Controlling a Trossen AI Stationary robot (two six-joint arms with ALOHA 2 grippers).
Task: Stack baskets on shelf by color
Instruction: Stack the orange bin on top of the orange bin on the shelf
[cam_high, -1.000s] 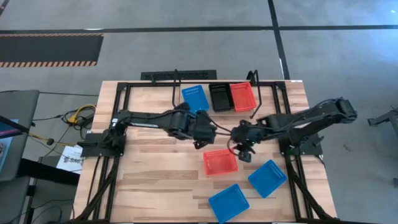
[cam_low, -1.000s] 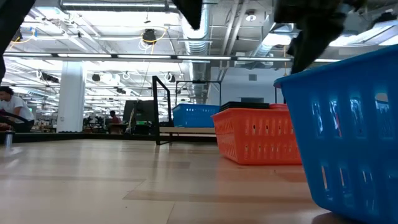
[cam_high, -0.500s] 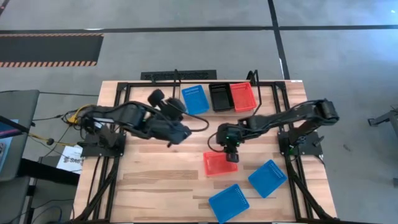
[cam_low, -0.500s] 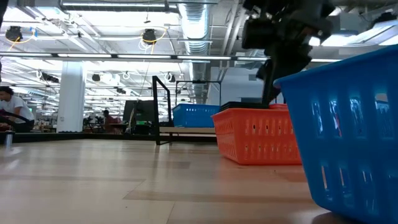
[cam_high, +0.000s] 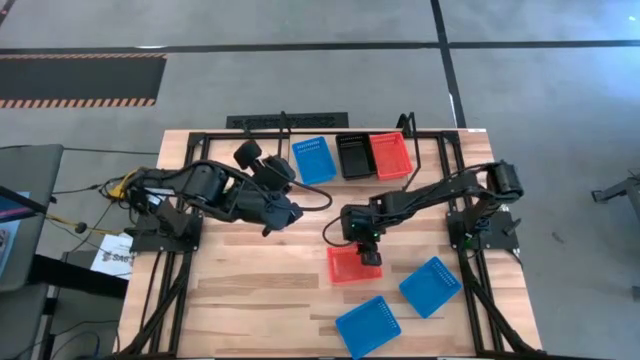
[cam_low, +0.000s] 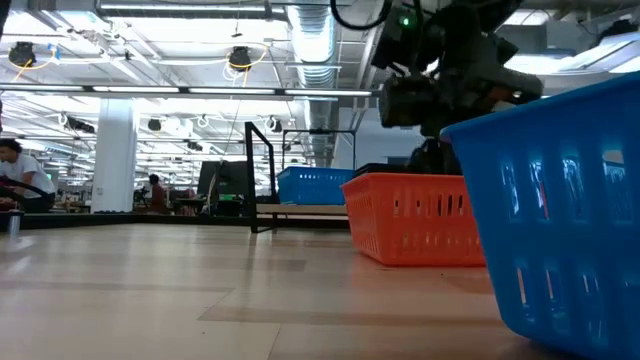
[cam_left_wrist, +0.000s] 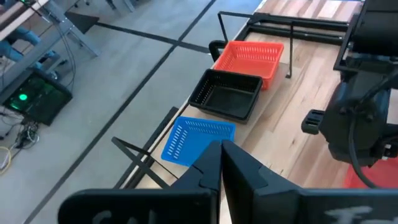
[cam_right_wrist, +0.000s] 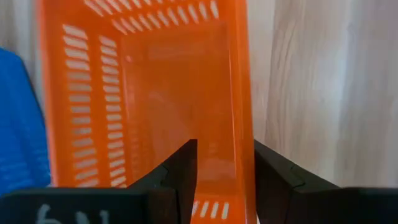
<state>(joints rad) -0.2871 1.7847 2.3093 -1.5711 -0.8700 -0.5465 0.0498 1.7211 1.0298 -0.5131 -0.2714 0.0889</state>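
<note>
Hovering at the centre of the high view, the right gripper (cam_high: 368, 256) straddles one wall of the loose red-orange basket (cam_high: 350, 266), fingers (cam_right_wrist: 181, 168) half open, nothing gripped. The left gripper (cam_left_wrist: 220, 149) is closed and empty, left of centre.

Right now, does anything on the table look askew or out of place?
Nothing is damaged or spilled. Three baskets sit off the shelf: a red one under the open right hand, and two blue ones lying at skewed angles near the front edge.
</note>
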